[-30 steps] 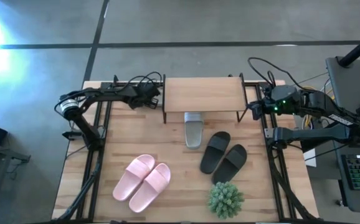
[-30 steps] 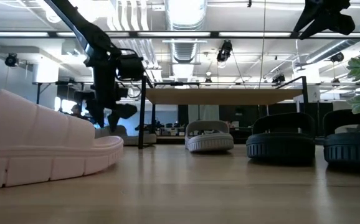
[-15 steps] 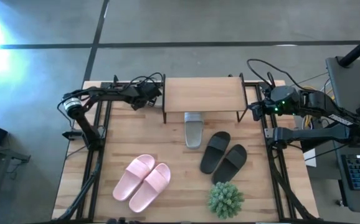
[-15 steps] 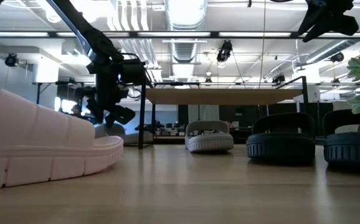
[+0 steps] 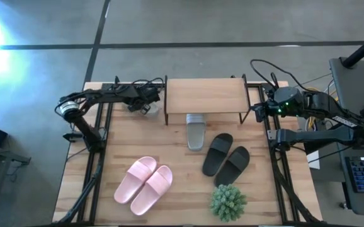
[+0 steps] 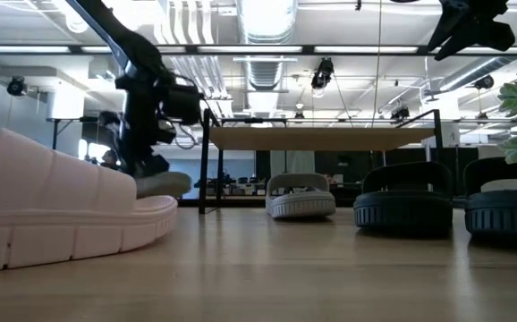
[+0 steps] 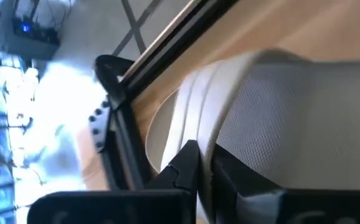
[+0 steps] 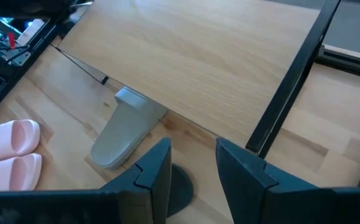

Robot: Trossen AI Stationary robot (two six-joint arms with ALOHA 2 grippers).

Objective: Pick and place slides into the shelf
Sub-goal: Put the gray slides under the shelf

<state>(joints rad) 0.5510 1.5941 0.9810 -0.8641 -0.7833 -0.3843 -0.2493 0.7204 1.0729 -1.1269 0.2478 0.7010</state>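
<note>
Pale grey and ribbed along its edge, the slide (image 7: 279, 106) your left gripper (image 5: 145, 104) has clamped sits at the table's (image 5: 169, 151) back left, just beside the shelf's (image 5: 204, 94) left end; the wrist view shows both fingers pinching its strap rim, mesh lining visible underneath. Its grey mate (image 5: 195, 130) lies half under the shelf, heel pointing toward the front. The black pair (image 5: 226, 159) rests to the right of centre, the pink pair (image 5: 144, 183) front left, a small plant (image 5: 227, 202) near the front edge. Your right gripper (image 5: 257, 108) hangs by the shelf's right end, fingers apart, holding nothing.
</note>
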